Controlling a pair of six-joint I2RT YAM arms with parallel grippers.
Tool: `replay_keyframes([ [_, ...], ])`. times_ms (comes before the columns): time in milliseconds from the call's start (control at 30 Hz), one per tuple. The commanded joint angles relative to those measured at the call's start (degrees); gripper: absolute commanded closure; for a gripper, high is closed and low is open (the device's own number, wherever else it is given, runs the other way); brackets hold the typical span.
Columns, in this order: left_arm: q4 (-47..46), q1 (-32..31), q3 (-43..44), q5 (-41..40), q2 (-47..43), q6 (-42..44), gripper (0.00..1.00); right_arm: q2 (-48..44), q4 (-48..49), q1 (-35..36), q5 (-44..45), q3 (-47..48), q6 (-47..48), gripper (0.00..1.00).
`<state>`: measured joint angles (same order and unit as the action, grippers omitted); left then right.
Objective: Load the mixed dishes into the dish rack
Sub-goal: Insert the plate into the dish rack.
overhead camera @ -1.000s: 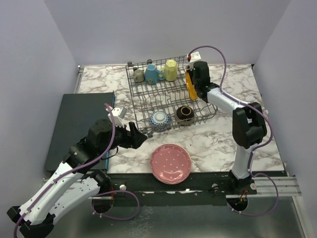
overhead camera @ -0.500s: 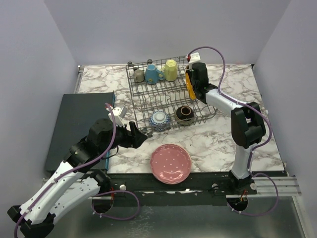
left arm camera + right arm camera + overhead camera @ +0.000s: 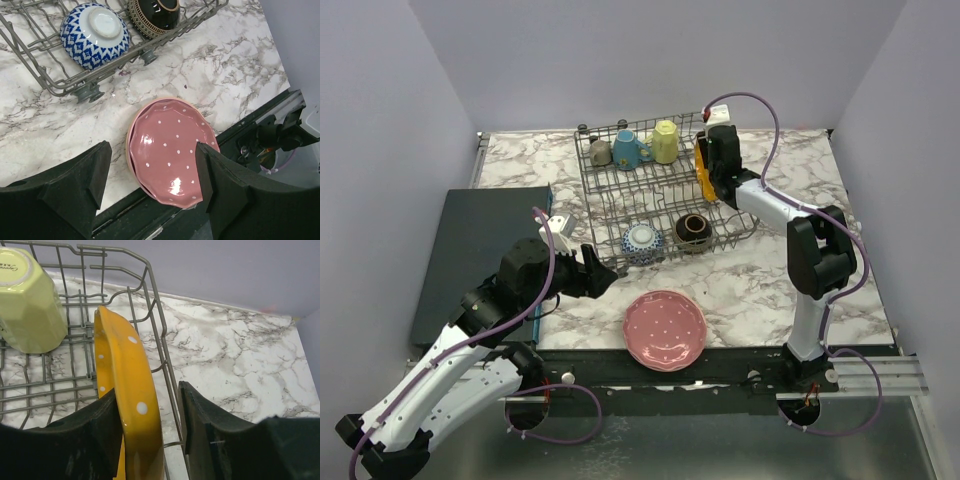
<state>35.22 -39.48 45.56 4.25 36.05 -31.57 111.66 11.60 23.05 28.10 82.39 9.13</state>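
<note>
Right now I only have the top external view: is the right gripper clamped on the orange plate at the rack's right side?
Observer: No. The right wrist view shows the right gripper straddling the orange plate, with a gap beside one finger.
Operator: Is the plate in the rack?
Observer: Yes, on edge inside the side wire of the dish rack, near the upturned yellow mug.
Operator: And the left gripper?
Observer: Left wrist view: the left gripper is open, empty, above the pink dotted plate.
</note>
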Motion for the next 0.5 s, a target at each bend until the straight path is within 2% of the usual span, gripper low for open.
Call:
replay_keyframes([
  [0,-1.26,0.28,-0.62,0.32,0.12,0.99,0.26,-0.89,1.99,0.05,2.37,0.23,-1.38,0.48],
  [267,-1.21,0.29,-0.6,0.32,0.16,0.99,0.25,-4.73,-0.21,0.0,-0.51,0.17,-4.71,0.3],
  [467,-1.21,0.29,-0.82,0.03,-0.2,0.9,0.24,-8.71,-2.3,0.06,-3.51,-0.22,-7.31,0.27],
])
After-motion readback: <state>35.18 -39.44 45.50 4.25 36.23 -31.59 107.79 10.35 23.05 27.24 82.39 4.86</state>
